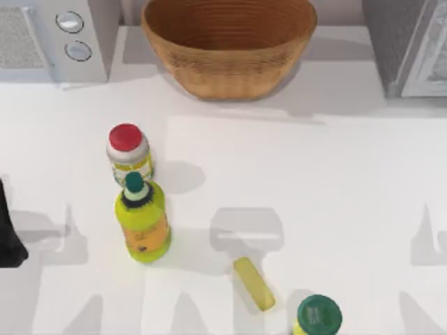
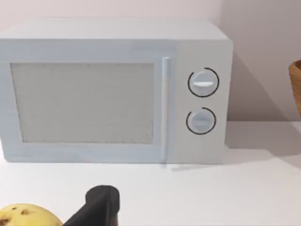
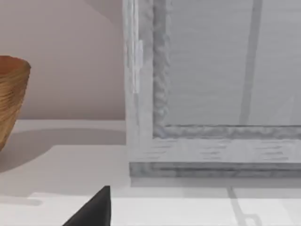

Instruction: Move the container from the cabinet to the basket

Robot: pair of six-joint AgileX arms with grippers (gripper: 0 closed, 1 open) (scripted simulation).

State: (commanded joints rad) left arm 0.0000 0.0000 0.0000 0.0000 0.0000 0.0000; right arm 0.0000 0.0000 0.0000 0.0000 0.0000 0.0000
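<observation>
The container is out of view. The grey speckled cabinet (image 1: 408, 45) stands at the back right, its white-framed door (image 3: 211, 84) facing my right wrist camera. The woven basket (image 1: 229, 43) sits at the back middle with nothing showing inside, and its rim edges into the right wrist view (image 3: 11, 99). My left arm (image 1: 8, 241) is parked at the table's left edge, and a dark part of the left gripper (image 2: 101, 205) shows before the microwave. A dark part of the right gripper (image 3: 94, 212) hangs low in front of the cabinet.
A white microwave (image 1: 49, 38) with two knobs stands at the back left. A red-capped jar (image 1: 128, 150) and a green-capped yellow bottle (image 1: 142, 220) stand left of centre. A yellow oblong item (image 1: 253, 283) and another green-capped bottle (image 1: 318, 315) lie near the front edge.
</observation>
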